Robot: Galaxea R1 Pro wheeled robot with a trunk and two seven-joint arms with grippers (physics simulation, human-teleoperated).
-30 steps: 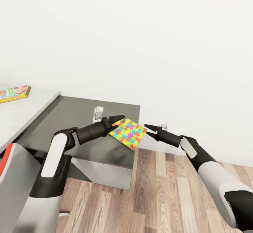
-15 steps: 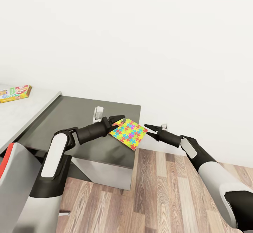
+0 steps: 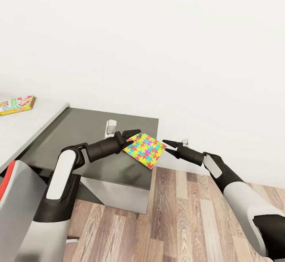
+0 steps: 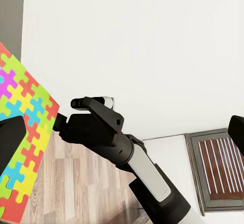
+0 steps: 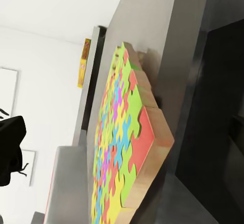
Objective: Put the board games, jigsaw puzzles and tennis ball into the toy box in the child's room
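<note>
**One puzzle at the dark top's edge, nothing moves**

One jigsaw puzzle (image 3: 144,150) lies at the right edge of the table's (image 3: 79,135) lower dark-grey top, its outer part hanging past the edge over the floor. Left gripper (image 3: 130,136) sits at the puzzle's far-left side; whether it clamps the puzzle I cannot tell. Right gripper (image 3: 168,145), fingers parted and empty, waits just beside the overhanging corner, not touching. Compared w/ a second ago, arms and puzzle are approx. unchanged, so no progress yet. A board game (image 3: 16,105) rests on the light-grey top, well apart.
</note>
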